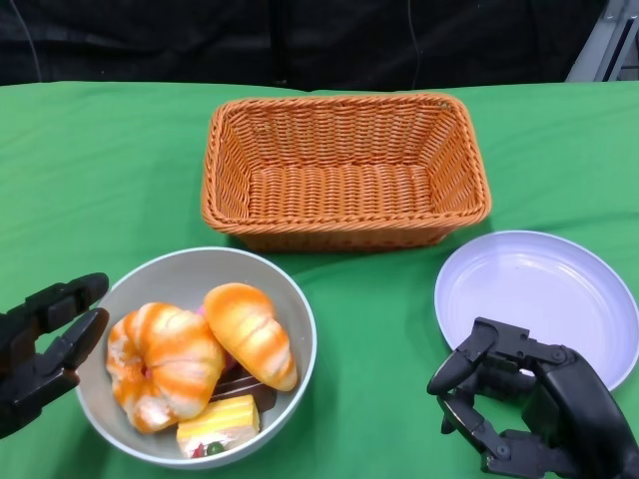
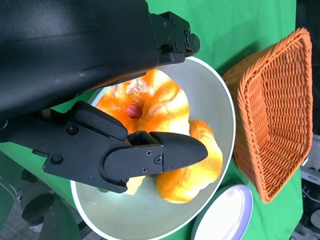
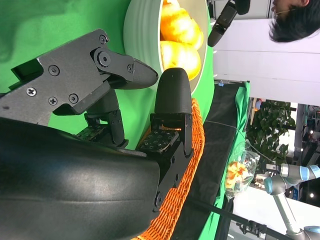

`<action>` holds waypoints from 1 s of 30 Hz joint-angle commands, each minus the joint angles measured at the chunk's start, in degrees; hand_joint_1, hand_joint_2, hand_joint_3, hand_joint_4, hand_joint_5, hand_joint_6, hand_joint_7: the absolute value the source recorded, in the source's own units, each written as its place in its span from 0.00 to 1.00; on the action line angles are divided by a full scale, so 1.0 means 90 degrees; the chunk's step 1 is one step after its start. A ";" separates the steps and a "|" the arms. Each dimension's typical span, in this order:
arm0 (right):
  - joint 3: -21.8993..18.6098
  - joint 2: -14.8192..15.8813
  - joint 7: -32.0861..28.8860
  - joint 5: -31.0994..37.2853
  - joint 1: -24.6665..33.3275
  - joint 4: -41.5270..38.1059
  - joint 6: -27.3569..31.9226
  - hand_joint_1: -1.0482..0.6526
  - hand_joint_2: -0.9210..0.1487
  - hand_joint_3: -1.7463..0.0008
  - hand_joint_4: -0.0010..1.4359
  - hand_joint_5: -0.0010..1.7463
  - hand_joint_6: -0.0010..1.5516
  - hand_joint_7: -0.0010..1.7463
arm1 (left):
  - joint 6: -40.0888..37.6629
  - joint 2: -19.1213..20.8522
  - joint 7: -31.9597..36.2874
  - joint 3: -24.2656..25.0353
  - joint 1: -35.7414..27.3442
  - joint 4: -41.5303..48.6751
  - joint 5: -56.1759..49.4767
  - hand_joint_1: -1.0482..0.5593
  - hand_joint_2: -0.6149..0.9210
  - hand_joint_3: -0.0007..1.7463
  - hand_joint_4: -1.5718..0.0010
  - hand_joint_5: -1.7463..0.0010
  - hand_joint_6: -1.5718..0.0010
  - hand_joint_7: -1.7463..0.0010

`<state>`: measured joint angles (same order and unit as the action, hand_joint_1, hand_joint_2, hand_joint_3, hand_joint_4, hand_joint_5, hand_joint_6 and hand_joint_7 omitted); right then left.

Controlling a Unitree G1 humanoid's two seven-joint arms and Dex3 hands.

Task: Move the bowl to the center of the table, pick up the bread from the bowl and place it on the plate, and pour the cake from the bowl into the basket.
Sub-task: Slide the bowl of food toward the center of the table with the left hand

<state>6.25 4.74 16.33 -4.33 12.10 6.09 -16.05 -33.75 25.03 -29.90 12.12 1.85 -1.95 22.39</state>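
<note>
- Green cloth table (image 1: 100,170), dark backdrop behind; a person's head shows at the edge of the right wrist view.
- Grey bowl (image 1: 190,269) sits front-left of centre, not yet centred. Inside: two glossy orange bread pieces (image 1: 165,364) (image 1: 250,334), and a yellow cake slice (image 1: 218,424) at the near rim, something dark under it.
- Handling guess: bowl looks rigid, smooth-walled and light, so likely slippery. Take it at the rim or push from the outer left wall; it could skate on the cloth.
- Bread looks soft and squashy: wrap it from above, light squeeze. Cake is small and loose, should tip out easily.
- Left hand (image 1: 40,349) is just beside the bowl's left wall, fingers spread toward it, holding nothing; contact can't be confirmed.
- Right hand (image 1: 529,404) is low at the near edge of the pale plate (image 1: 559,289), fingers closed, nothing held.
- Wicker basket (image 1: 344,170) sits behind the bowl and plate, mid-table.
</note>
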 commanded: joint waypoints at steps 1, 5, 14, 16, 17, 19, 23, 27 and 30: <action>0.0011 -0.0002 -0.0046 -0.0027 0.0049 0.0098 0.0068 0.49 0.31 0.51 0.49 0.87 0.47 0.68 | -0.0165 0.0055 -0.0081 -0.0073 0.0021 -0.0071 0.0069 0.21 1.00 0.32 1.00 1.00 1.00 1.00; 0.0034 -0.0020 -0.0069 0.0008 0.0045 0.0097 0.0070 0.49 0.31 0.51 0.49 0.87 0.47 0.68 | -0.0270 0.0027 -0.0093 -0.0123 0.0029 -0.0150 0.0132 0.21 1.00 0.32 1.00 1.00 1.00 1.00; 0.0040 -0.0017 -0.0071 0.0044 0.0039 0.0082 -0.0027 0.49 0.31 0.51 0.49 0.87 0.47 0.68 | -0.0373 -0.0062 0.0003 -0.0279 0.0010 -0.0338 0.0128 0.21 1.00 0.30 0.99 0.99 1.00 1.00; 0.0042 -0.0019 -0.0076 0.0052 0.0047 0.0094 -0.0038 0.48 0.30 0.51 0.49 0.87 0.47 0.68 | -0.0409 -0.0069 0.0000 -0.0331 0.0014 -0.0380 0.0127 0.20 1.00 0.31 0.98 0.99 1.00 1.00; 0.0043 -0.0022 -0.0072 0.0045 0.0050 0.0098 -0.0046 0.49 0.30 0.51 0.49 0.87 0.47 0.68 | -0.0443 -0.0077 0.0003 -0.0348 0.0021 -0.0395 0.0139 0.21 1.00 0.31 0.98 0.99 1.00 1.00; 0.0042 -0.0023 -0.0071 0.0042 0.0055 0.0101 -0.0057 0.49 0.30 0.51 0.50 0.87 0.47 0.68 | -0.0523 -0.0103 0.0035 -0.0368 0.0038 -0.0427 0.0157 0.21 1.00 0.32 0.98 0.99 1.00 1.00; 0.0045 -0.0028 -0.0088 0.0046 0.0070 0.0123 -0.0052 0.49 0.30 0.52 0.50 0.87 0.47 0.68 | -0.0668 -0.0178 0.0115 -0.0408 0.0082 -0.0491 0.0165 0.21 1.00 0.32 0.98 0.99 1.00 1.00; 0.0059 -0.0017 -0.0111 0.0096 0.0069 0.0126 -0.0082 0.50 0.31 0.51 0.50 0.87 0.47 0.68 | -0.0713 -0.0224 0.0118 -0.0438 0.0111 -0.0522 0.0169 0.21 1.00 0.32 0.99 1.00 1.00 1.00; 0.0070 -0.0012 -0.0122 0.0115 0.0081 0.0148 -0.0083 0.50 0.31 0.51 0.50 0.86 0.47 0.68 | -0.0778 -0.0276 0.0150 -0.0441 0.0130 -0.0574 0.0197 0.21 1.00 0.33 0.99 1.00 1.00 1.00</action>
<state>6.96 4.47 15.51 -3.22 12.38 6.75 -15.87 -39.60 22.89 -28.81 8.83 3.31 -6.70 23.53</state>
